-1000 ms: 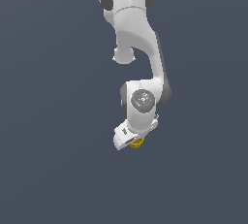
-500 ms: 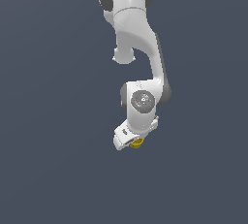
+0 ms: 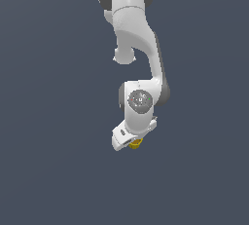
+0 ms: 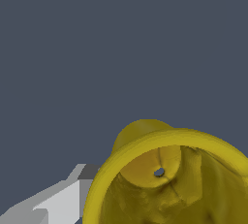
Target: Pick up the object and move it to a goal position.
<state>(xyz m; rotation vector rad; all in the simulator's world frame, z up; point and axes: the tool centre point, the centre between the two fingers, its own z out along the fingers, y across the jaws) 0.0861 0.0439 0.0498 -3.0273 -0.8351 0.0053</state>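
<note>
in the exterior view the white arm (image 3: 136, 48) hangs down from the top in the middle, and all around it is plain dark grey with nothing else in it. going from that view's left to its right at the low end of the arm, first comes the white gripper (image 3: 127, 140), tipped at a slant, and then the little yellow cup (image 3: 136, 144) peeking out just under it, touching it

in the wrist view a grey and white finger (image 4: 63, 199) sits right beside the cup (image 4: 164, 179), and the cup is so near the camera that it fills the corner. you look straight into its round rim and see a small hole in the bottom

the gripper looks like it has hold of the cup, squeezed close on it, because the cup sits tight against the finger and nothing is seen under it. only one finger shows, so i cannot see the squeeze on both sides

so the picking up part looks done. what is left is to carry the cup to the goal spot. no goal mark shows in either view, so i cannot tell how far there is to go
</note>
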